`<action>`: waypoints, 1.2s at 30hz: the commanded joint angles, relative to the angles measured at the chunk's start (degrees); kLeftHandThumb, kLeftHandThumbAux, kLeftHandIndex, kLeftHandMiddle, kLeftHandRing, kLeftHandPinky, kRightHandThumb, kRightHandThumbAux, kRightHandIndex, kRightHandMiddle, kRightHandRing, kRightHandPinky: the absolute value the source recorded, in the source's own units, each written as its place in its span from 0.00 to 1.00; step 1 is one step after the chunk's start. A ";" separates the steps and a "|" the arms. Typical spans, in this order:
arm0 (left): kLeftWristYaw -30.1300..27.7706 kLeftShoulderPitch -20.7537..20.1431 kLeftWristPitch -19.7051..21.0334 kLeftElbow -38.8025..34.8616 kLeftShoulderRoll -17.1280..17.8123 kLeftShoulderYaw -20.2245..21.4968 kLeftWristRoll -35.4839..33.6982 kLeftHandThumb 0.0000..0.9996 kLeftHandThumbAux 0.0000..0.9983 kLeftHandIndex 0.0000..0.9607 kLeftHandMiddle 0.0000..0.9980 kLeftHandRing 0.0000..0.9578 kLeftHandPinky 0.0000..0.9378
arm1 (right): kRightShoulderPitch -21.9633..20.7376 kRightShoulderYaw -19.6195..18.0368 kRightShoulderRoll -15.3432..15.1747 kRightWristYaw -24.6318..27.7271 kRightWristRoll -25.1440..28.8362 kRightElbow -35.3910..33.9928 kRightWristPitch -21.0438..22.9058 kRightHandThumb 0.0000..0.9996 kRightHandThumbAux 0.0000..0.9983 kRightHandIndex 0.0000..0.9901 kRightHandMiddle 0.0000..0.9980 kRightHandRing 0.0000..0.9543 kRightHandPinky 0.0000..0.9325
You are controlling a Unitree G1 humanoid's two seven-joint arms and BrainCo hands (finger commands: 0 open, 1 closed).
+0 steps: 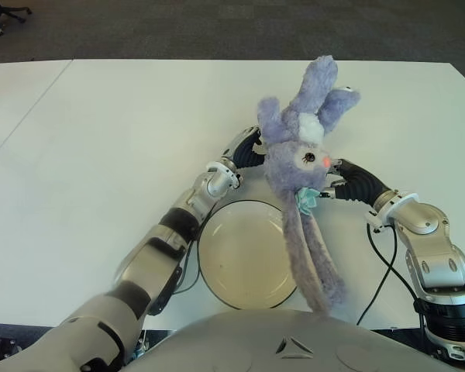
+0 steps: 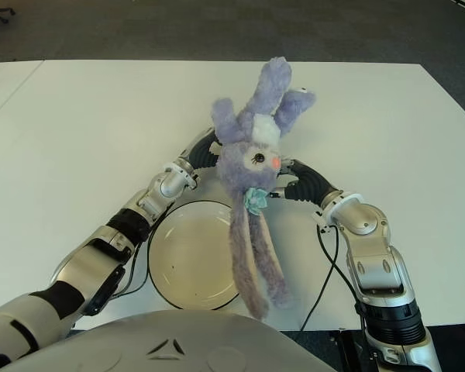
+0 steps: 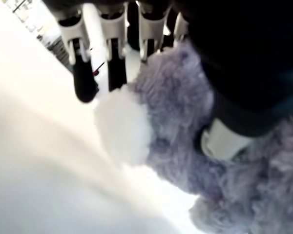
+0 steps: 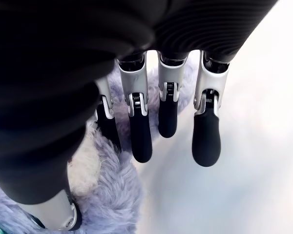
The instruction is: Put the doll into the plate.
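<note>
1. Above the plate's [image 1: 244, 256] far rim, you are holding the doll [image 1: 298, 155] up between both hands, its ears dangling over the plate's right edge.
2. Your left hand [image 1: 244, 147] is clamping its left side; your right hand [image 1: 349, 182] is pressing its right side, fingers only partly curled.
3. You are mid-carry, apparently; next, bring it nearer, lower it, let go.
</note>
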 commanded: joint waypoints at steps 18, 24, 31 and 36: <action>2.95 2.48 2.53 -6.70 -0.21 0.38 3.63 0.73 0.70 0.46 0.90 0.92 0.95 | -4.35 -2.71 -1.43 -0.45 2.15 1.76 0.76 0.69 0.73 0.44 0.85 0.89 0.89; 1.12 3.01 3.62 -12.85 0.11 0.52 3.28 0.73 0.70 0.45 0.91 0.92 0.93 | -6.40 -3.73 -1.59 -0.36 3.61 1.01 2.16 0.69 0.73 0.44 0.85 0.89 0.89; -0.81 4.83 4.71 -22.08 2.43 0.15 3.80 0.72 0.70 0.45 0.94 0.93 0.93 | -8.36 -4.97 -2.01 -0.34 5.30 -0.88 4.58 0.69 0.73 0.44 0.84 0.89 0.90; -3.27 8.04 5.53 -30.42 5.19 0.53 3.03 0.73 0.70 0.45 0.94 0.93 0.92 | -8.56 -5.45 -2.29 -0.44 6.12 -2.21 5.92 0.69 0.73 0.44 0.84 0.88 0.89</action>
